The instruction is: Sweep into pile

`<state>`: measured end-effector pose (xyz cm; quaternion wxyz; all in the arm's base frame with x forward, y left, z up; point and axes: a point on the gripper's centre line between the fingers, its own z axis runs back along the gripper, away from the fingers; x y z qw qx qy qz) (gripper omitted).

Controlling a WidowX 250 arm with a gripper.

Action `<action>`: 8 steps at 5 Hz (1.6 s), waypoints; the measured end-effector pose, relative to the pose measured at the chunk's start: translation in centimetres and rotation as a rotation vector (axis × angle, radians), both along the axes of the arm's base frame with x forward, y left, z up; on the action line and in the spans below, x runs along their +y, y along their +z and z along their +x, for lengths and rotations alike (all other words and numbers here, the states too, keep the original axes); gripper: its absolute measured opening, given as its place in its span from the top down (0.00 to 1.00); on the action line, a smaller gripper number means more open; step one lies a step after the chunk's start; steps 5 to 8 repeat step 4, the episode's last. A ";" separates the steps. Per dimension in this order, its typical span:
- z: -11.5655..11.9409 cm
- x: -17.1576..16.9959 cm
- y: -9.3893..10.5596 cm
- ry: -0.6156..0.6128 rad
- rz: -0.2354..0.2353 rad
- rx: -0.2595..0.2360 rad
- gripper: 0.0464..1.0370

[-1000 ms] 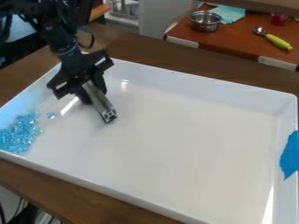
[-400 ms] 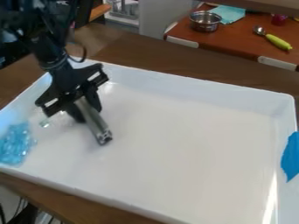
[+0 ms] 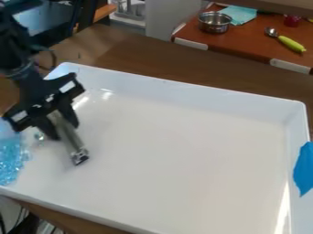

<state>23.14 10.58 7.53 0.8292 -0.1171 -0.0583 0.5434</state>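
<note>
"before you sweep again, tell me what you see, closest first."

"near side, then: the pile of blue beads (image 3: pixel 9 160) lies in the white tray (image 3: pixel 183 93), between eight and nine o'clock. a stray bead (image 3: pixel 40 136) sits apart from it, near nine, just beside the gripper (image 3: pixel 64 131). my jaws are pinching a metal bar (image 3: pixel 73 148), its free end slanting down towards eight."

"what could go wrong?"

"the bar is narrow, so i'd expect beads to slip round it and scatter. come in too hard and i may spread the pile up the wall. if the free end rides high, it will likely skim over that stray; i can't tell from here whether it touches the tray floor. and a knock against the wall could twist the bar in my grip."

"and the surface?"

"smooth, glossy white, so beads should roll easily. blue tape (image 3: pixel 304 169) clings to the wall near four."

"further out?"

"brown wooden table (image 3: pixel 153 61) beyond the far rim at twelve. past it, between one and two, a reddish counter (image 3: pixel 245 41): metal pot (image 3: pixel 214 22) near one, blue-green cloth (image 3: pixel 238 13) behind it, spoon with a yellow-green handle (image 3: pixel 291 43) near two."
</note>
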 end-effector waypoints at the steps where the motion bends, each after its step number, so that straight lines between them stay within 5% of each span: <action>1: -0.6 -0.4 0.1 -0.017 -0.023 0.008 0.66; 2: -0.2 -1.1 0.5 -0.013 -0.061 -0.003 0.66; 4: 5.6 -3.6 2.4 -0.167 -0.016 -0.033 0.66; 8: 5.6 -3.6 2.4 -0.167 -0.016 -0.033 0.66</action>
